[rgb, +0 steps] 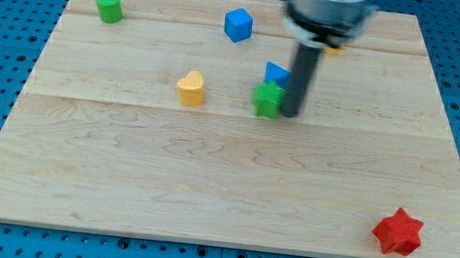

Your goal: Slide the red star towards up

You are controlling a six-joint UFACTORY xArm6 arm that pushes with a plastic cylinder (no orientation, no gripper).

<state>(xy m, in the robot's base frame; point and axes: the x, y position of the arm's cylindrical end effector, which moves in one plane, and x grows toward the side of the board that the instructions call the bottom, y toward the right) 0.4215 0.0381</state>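
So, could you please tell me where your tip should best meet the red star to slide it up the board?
There is nothing to grip with, so push: set my tip, now beside the green block, against the red star on its bottom side, centred between its points, in the narrow strip before the board's edge.

Red star (397,232): one block, lying flat on desk (207,178), near the view's bottom-right corner, well apart from my tip (289,114), below-right of it.
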